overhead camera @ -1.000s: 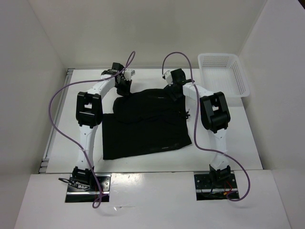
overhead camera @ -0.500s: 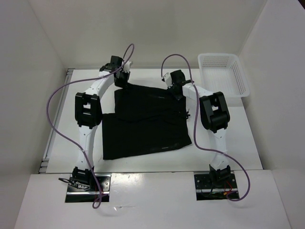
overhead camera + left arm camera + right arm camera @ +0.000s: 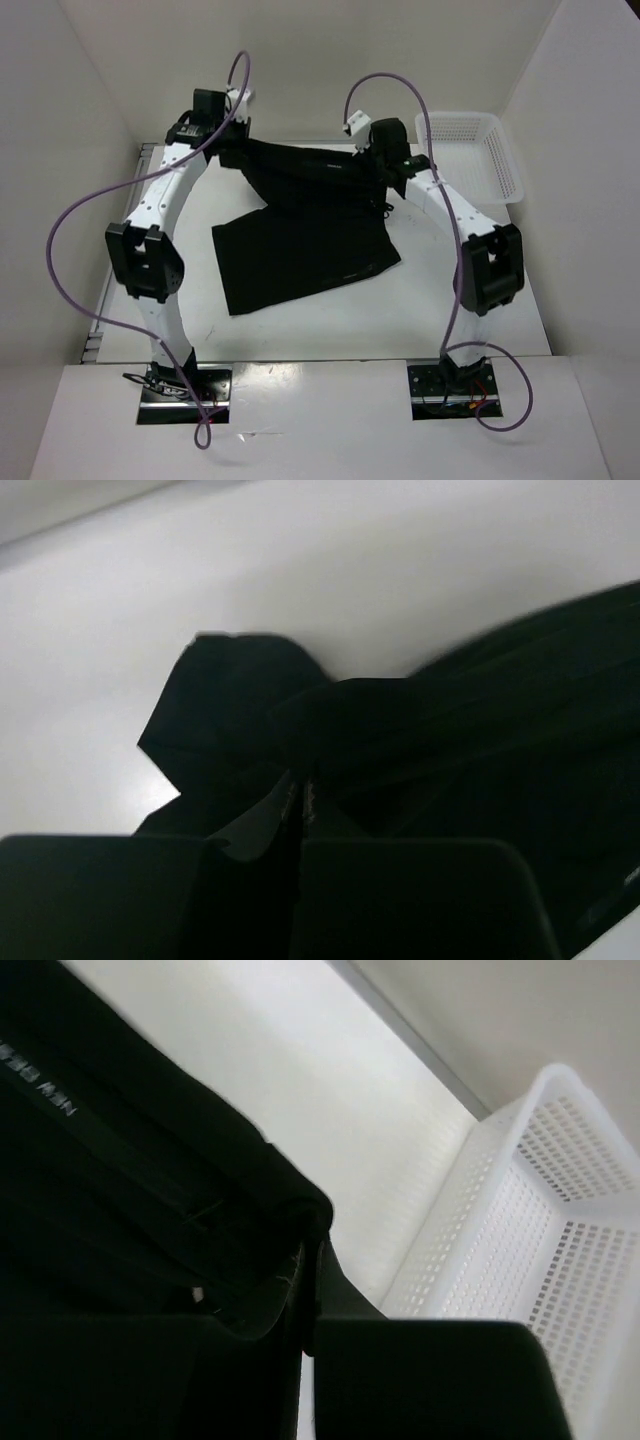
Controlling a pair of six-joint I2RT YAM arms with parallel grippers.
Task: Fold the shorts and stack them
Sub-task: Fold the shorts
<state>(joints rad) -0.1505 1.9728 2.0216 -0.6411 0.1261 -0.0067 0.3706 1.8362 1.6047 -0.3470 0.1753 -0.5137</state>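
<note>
Shorts point(image 3: 300, 235) cover the middle of the surface point(image 3: 300, 335). Their far edge is lifted and stretched between the left pincer point(image 3: 228, 150) and right pincer point(image 3: 378, 160), both clamped on the cloth, and this taut band blocks the back centre. Bare surface shows along the near edge and in strips left and right of the cloth. A white mesh basket point(image 3: 478, 160) fills the far right corner, near the right arm point(image 3: 488, 270). Walls point(image 3: 90, 100) close in left, back and right. Purple cables point(image 3: 382, 77) loop out beside both arms.
</note>
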